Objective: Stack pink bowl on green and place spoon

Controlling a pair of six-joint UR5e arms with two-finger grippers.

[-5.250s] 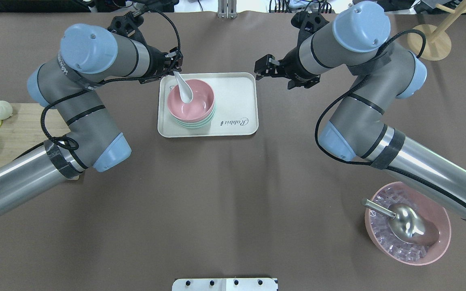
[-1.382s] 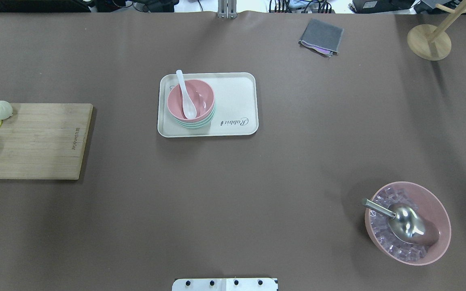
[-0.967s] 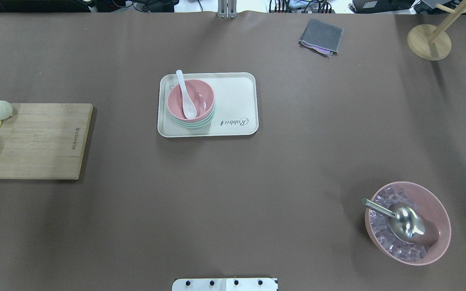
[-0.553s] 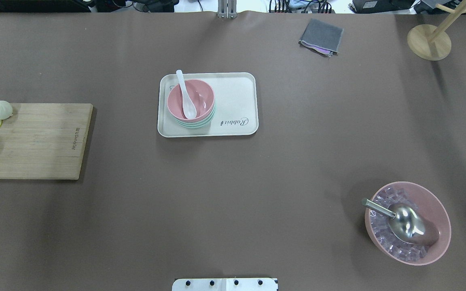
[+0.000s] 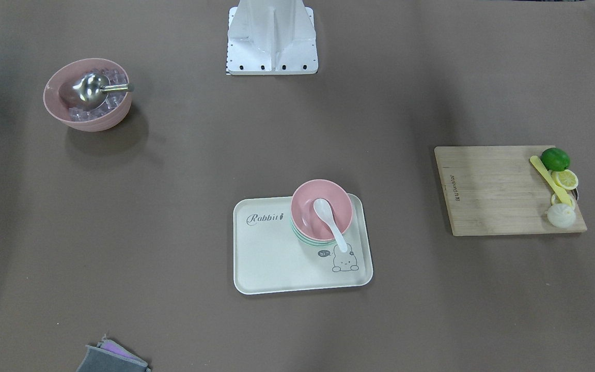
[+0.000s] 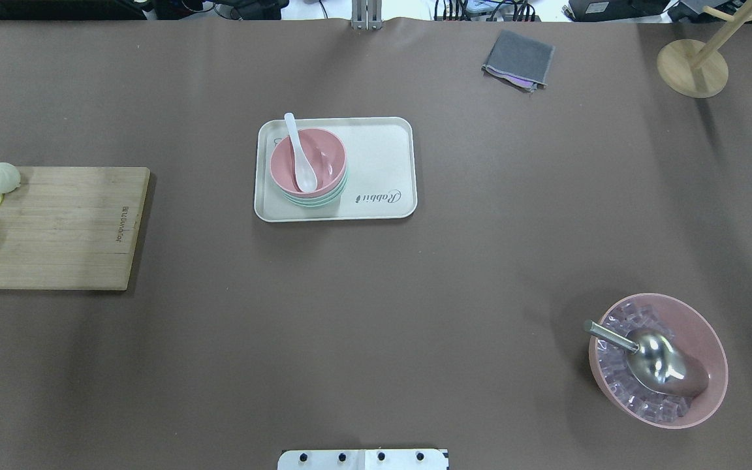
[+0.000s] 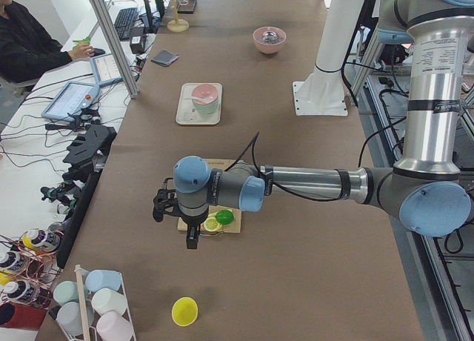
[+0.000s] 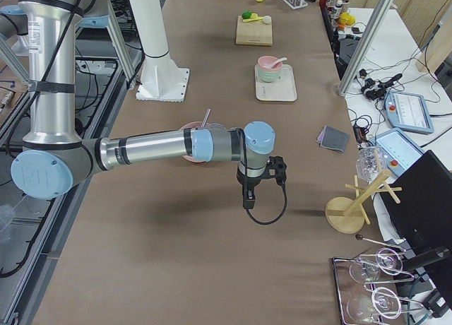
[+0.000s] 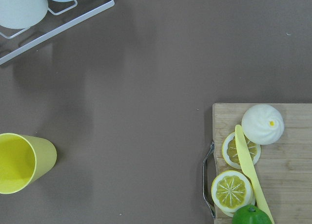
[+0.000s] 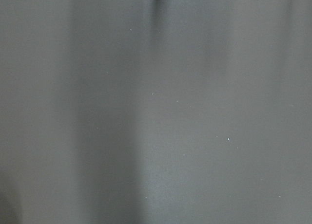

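Observation:
The pink bowl (image 6: 325, 156) sits nested on the green bowl (image 6: 314, 200) at the left end of the cream tray (image 6: 376, 163). The white spoon (image 6: 300, 156) lies in the pink bowl with its handle over the far rim. The stack also shows in the front view (image 5: 305, 206). My left gripper (image 7: 191, 241) hangs over bare table beside the cutting board, far from the tray. My right gripper (image 8: 247, 200) hangs over bare table, far from the tray. Both show only in the side views, so I cannot tell whether they are open or shut.
A wooden cutting board (image 6: 62, 225) with lemon slices, a lime, a bun and a yellow knife lies at the left. A large pink bowl of ice (image 6: 658, 359) with a metal scoop stands front right. A grey cloth (image 6: 518, 59) and a wooden stand (image 6: 692, 67) are at the back.
Both arms have left the overhead view since the earliest frame. The left gripper let go of the spoon, which now lies in the pink bowl. Nothing has moved in the last second.

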